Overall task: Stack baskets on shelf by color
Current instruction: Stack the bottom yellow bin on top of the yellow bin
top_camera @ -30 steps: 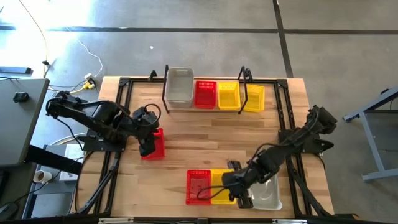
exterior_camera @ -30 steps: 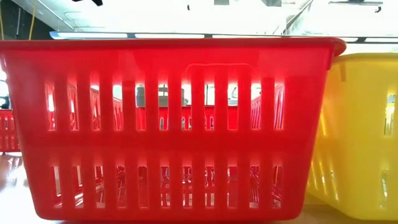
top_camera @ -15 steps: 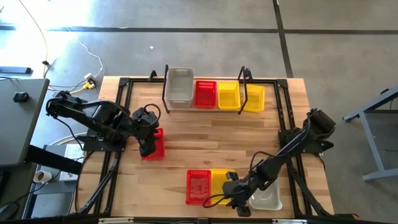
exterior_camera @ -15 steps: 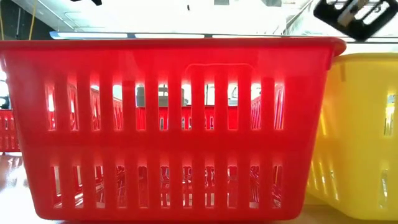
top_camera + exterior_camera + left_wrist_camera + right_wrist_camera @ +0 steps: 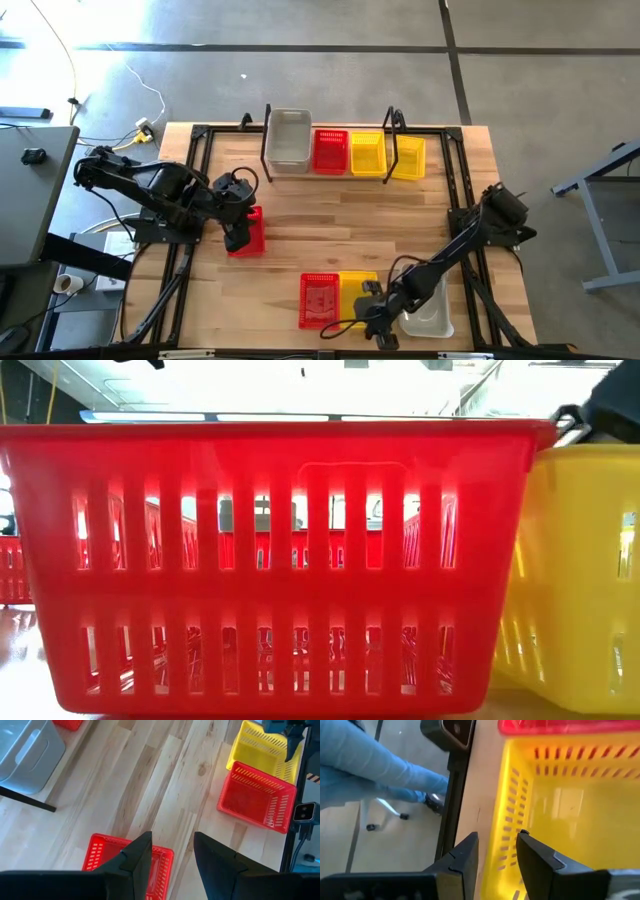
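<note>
Near the table's near edge a red basket (image 5: 319,300), a yellow basket (image 5: 356,297) and a clear basket (image 5: 432,312) rest on their bottoms, side by side. My right gripper (image 5: 376,320) (image 5: 496,854) is open at the yellow basket's near wall (image 5: 506,827), one finger outside and one inside. My left gripper (image 5: 238,237) (image 5: 172,851) is open over another red basket (image 5: 250,231) (image 5: 98,853) at the table's left. The shelf (image 5: 268,150) holds a clear-grey basket (image 5: 290,140), a red one (image 5: 330,150) and a yellow one (image 5: 367,153). My right gripper's fingers stand on either side of the yellow basket's near wall, coming from above; whether they touch it I cannot tell. My left gripper hangs over the left red basket, well above it and not touching it.
Another yellow basket (image 5: 409,157) sits just past the shelf's right upright. Bare wood lies between the shelf and the near baskets. The low view is filled by the red basket (image 5: 270,560) and the yellow one (image 5: 580,570). A person's blue-clad legs (image 5: 375,765) are beyond the near edge.
My right gripper has moved toward the table's near edge and down, from above the yellow and clear baskets to the yellow basket's near wall. The baskets have stayed where they were.
</note>
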